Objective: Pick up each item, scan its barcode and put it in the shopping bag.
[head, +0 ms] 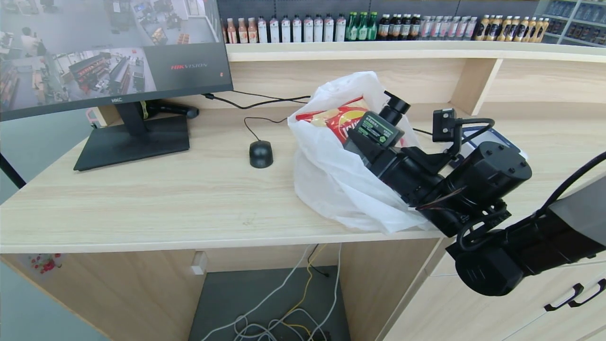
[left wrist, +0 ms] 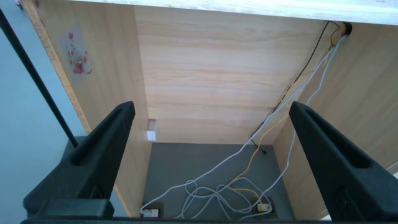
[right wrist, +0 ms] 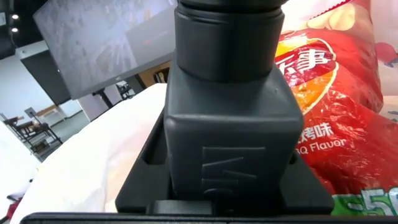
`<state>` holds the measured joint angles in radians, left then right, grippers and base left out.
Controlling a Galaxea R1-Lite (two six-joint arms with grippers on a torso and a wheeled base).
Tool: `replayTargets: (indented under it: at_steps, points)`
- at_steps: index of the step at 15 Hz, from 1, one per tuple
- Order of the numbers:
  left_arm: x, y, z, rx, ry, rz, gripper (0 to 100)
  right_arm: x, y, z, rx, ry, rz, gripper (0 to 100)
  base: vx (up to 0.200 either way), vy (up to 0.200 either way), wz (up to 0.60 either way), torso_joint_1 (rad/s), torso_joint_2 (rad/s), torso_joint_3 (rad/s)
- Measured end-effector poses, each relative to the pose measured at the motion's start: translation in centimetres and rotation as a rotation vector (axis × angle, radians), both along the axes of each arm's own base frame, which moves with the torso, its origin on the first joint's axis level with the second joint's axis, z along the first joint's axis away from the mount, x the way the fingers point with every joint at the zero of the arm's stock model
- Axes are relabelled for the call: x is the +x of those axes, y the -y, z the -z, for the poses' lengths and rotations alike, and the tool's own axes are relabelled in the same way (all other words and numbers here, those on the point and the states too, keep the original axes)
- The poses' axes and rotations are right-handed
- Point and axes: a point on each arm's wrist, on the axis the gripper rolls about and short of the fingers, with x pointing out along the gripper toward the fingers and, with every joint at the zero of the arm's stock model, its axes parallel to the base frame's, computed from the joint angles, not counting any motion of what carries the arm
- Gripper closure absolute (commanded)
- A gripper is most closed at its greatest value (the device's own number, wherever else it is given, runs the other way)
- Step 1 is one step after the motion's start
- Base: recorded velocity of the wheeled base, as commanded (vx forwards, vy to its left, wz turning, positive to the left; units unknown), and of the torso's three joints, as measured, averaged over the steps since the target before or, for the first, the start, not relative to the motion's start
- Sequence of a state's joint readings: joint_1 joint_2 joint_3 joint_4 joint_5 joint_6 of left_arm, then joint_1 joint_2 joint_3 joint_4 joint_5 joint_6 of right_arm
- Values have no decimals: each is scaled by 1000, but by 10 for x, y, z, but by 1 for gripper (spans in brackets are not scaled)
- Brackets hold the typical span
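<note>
White plastic of the shopping bag slumps open on the tabletop, with a red chip packet inside. The right gripper has its fingers clamped on a dark bottle, which projects beyond them over the packet at the bag's mouth. The left gripper has its fingers spread wide, with nothing between them. Let go here, the bottle could crush the chips, or snag the limp rim and topple out.

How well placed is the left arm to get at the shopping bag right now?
Probably not well. The left gripper, open, sits below the countertop, facing the cables under it; that top lies between it and the shopping bag, at whose mouth the right gripper holds a bottle.
</note>
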<state>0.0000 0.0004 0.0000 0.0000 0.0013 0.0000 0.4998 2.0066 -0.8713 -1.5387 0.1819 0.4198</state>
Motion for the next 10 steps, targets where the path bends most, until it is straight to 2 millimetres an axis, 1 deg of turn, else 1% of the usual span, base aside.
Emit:
replayTargets:
  at_steps: [10]
  points:
    - [0,0,0,0,0,0,0,1,0,3,-5,-5,-1,100,0,0,0,0,0,0]
